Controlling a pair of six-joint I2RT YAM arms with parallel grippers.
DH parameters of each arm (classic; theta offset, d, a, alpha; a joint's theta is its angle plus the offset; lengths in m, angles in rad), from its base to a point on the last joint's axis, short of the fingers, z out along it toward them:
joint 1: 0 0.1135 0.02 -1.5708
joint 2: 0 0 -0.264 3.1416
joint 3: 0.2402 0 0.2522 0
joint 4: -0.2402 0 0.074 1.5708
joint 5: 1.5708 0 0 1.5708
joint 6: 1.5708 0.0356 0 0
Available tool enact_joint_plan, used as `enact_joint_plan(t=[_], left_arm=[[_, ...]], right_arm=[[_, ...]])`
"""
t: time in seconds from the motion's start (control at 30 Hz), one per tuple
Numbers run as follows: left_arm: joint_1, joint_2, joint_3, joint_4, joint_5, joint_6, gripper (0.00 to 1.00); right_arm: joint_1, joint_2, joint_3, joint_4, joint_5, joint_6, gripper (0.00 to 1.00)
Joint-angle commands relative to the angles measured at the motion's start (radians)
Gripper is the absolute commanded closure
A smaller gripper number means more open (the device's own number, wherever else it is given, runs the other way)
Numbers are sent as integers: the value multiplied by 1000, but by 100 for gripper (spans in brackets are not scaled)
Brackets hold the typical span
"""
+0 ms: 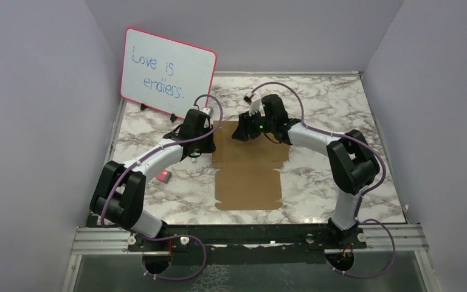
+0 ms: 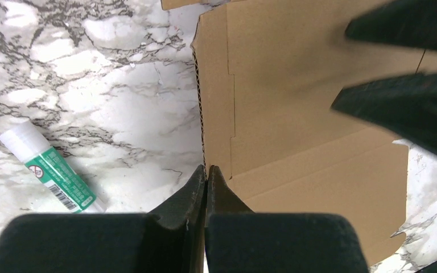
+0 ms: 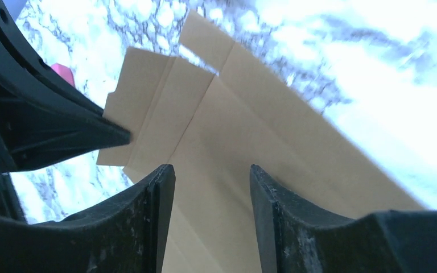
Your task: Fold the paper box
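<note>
The paper box [image 1: 249, 182] is a flat brown die-cut cardboard sheet lying in the middle of the marble table. My left gripper [image 1: 211, 143] is at the sheet's left edge. In the left wrist view its fingers [image 2: 206, 169] are shut, with the tips right at the corrugated edge of the paper box [image 2: 296, 114]; whether they pinch it I cannot tell. My right gripper [image 1: 241, 135] hangs over the far end of the sheet. In its wrist view the right gripper [image 3: 211, 173] is open, with nothing between the fingers and the creased paper box [image 3: 244, 125] behind them.
A pink-framed whiteboard [image 1: 167, 73] stands at the back left. A white and green tube [image 2: 51, 170] lies on the marble left of the sheet, and a small pink object [image 1: 165, 176] sits near the left arm. Grey walls enclose the table on three sides.
</note>
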Motion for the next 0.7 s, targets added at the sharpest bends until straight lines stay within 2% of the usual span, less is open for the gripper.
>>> enact_joint_plan(t=[0.0,0.27,0.47,0.67], left_arm=[[-4,-52,39,-15,9,103,100],[-4,-99,52,-14,69,162,100],[-4,-124,41,-12,66,178,100],[-3,-151,29,3,83,196,100]], right_arm=[[-13,-43,142,-240,-61,-243,42],[-76,-10,344,-542,-153,-534,36],[-148,-17,405,-591,-200,-566,31],[-162,19,446,-645,-212,-672,27]])
